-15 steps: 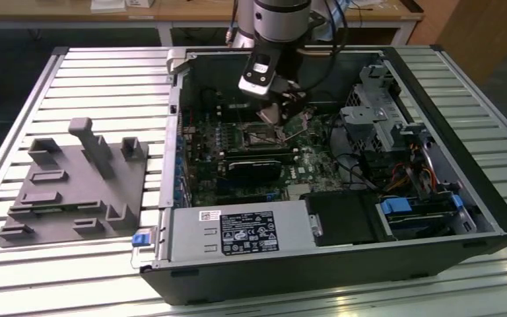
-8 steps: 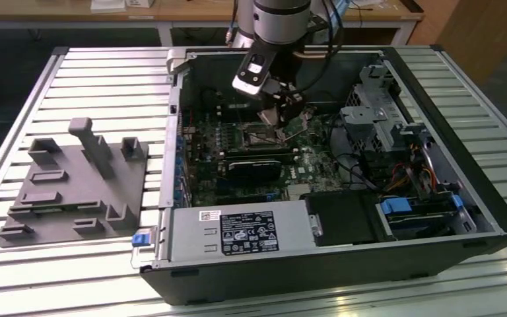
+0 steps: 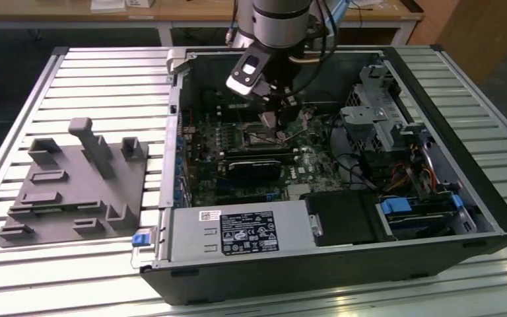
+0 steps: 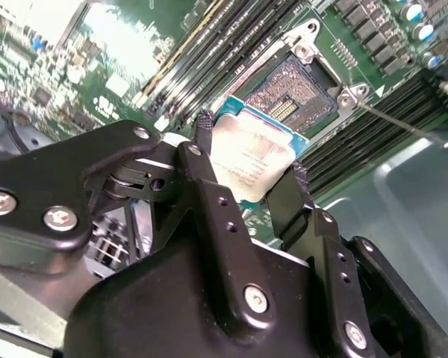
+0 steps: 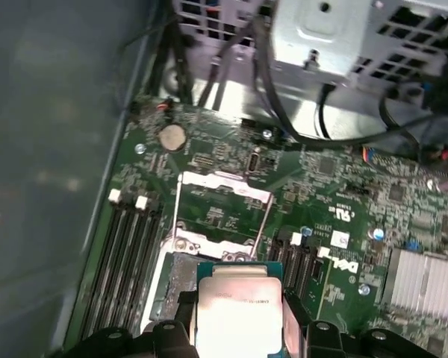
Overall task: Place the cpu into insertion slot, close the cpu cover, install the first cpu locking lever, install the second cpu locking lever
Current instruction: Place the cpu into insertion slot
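Note:
My gripper (image 3: 271,117) hangs inside the open computer case (image 3: 491,218), over the motherboard. It is shut on the cpu (image 4: 250,160), a silvery-topped square chip pinched by its edges between the black fingers (image 4: 209,186). In the second wrist view the chip is tilted and hovers just above the bare insertion slot (image 4: 291,97), partly overlapping its lower edge. In the first wrist view the cpu (image 5: 235,306) partly overlaps the slot (image 5: 178,280). The cpu cover (image 5: 224,180), a thin metal frame, lies flipped open beyond the slot. A thin wire lever (image 4: 392,121) sticks out from the slot's corner.
Memory slots (image 5: 123,253) run alongside the slot. A finned heatsink (image 5: 418,280), a drive cage (image 3: 377,99) with cables and a power supply (image 3: 236,231) crowd the case. A grey fixture block (image 3: 68,185) sits on the slatted table at the exterior view's left.

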Controlling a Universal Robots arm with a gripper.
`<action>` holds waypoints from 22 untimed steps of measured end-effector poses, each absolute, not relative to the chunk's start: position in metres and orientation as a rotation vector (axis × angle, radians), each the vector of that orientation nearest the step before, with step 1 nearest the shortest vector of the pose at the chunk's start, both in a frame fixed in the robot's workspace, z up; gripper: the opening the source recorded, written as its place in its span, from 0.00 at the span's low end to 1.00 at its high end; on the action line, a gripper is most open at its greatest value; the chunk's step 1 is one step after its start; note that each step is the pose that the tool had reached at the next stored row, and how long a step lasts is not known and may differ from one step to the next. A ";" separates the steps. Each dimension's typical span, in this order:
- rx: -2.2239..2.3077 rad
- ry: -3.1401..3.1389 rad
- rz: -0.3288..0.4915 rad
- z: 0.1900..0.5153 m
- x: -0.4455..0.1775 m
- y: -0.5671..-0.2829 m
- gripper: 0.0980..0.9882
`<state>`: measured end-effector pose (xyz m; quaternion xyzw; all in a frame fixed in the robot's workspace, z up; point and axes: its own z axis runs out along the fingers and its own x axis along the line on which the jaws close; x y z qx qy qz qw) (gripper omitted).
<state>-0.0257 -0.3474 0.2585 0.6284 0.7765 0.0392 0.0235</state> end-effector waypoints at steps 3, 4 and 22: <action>2.009 2.348 0.119 0.255 -0.026 -0.347 0.50; 2.029 2.330 0.118 0.254 -0.026 -0.347 0.50; 2.184 2.148 0.077 0.234 -0.029 -0.338 0.50</action>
